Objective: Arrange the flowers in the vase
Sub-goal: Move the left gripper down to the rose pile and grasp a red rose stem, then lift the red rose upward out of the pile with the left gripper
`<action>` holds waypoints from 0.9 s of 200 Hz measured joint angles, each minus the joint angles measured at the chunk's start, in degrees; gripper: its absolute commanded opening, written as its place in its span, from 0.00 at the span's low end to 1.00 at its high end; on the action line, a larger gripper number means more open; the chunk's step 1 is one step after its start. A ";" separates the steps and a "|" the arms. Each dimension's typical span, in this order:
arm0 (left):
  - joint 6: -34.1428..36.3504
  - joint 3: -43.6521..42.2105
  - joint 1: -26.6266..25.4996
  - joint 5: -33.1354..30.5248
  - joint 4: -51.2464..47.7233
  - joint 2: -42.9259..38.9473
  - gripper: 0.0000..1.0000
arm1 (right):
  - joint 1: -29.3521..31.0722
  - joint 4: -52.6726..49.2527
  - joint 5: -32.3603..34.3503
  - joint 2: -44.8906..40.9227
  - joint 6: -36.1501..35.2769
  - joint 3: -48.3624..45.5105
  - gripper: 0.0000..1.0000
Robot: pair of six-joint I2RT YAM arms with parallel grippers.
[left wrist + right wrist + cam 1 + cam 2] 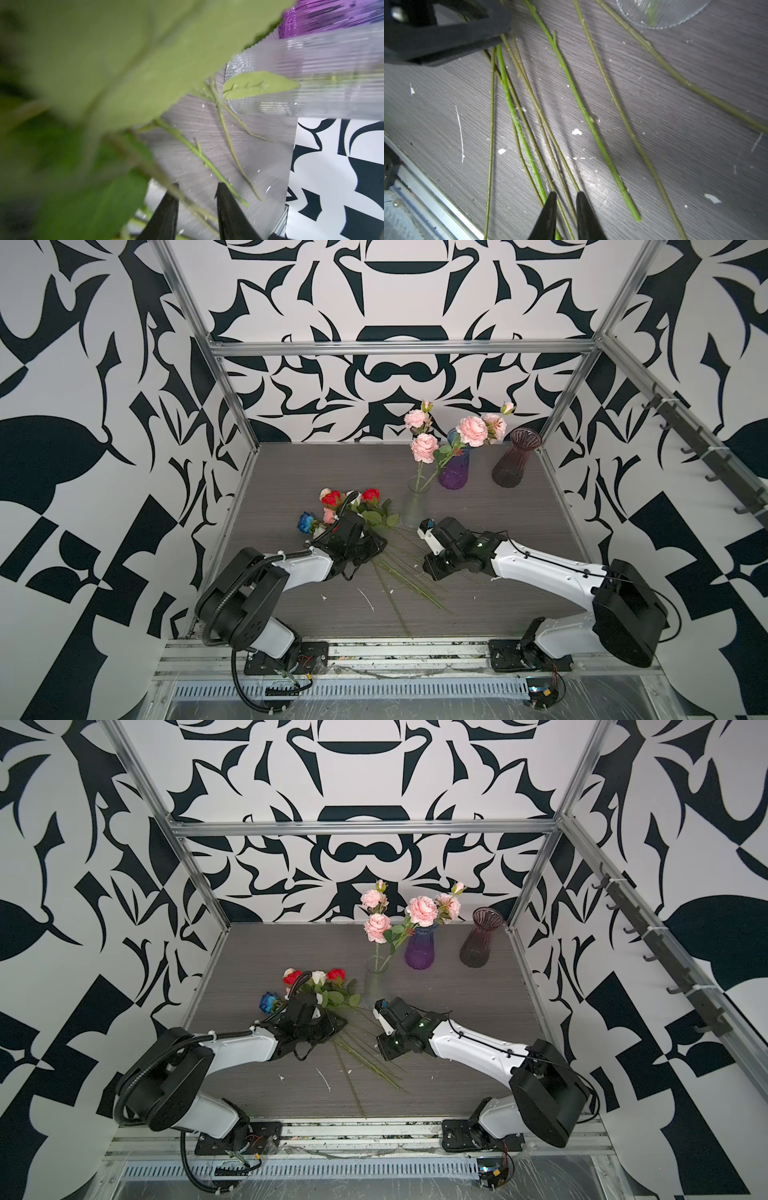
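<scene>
On the table, left side: loose flowers lie in a pile with red, white and blue heads, and their stems fan toward the front. Left gripper sits over the pile, jaws spread, one stem running through the gap unclamped. Clear vase holds the pink blooms, which lean across the purple vase. Right gripper is over the stem ends, jaws nearly together; can't tell if it pinches one. Dark vase stands far right, at the back.
</scene>
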 measured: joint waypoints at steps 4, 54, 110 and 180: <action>-0.24 0.55 0.00 0.09 0.42 0.72 0.32 | -0.02 0.02 0.00 -0.04 0.00 -0.04 0.21; -3.39 3.48 0.00 0.59 4.11 6.01 0.04 | -1.33 0.22 -0.31 -0.52 -0.07 -0.28 0.21; -3.19 3.43 0.00 -0.57 2.21 3.32 0.00 | -2.75 0.74 -1.14 -1.01 -0.07 -1.07 0.20; 5.86 8.20 0.07 -10.64 -15.15 -18.78 0.00 | -2.73 1.31 -1.25 -3.82 -0.02 -2.82 0.20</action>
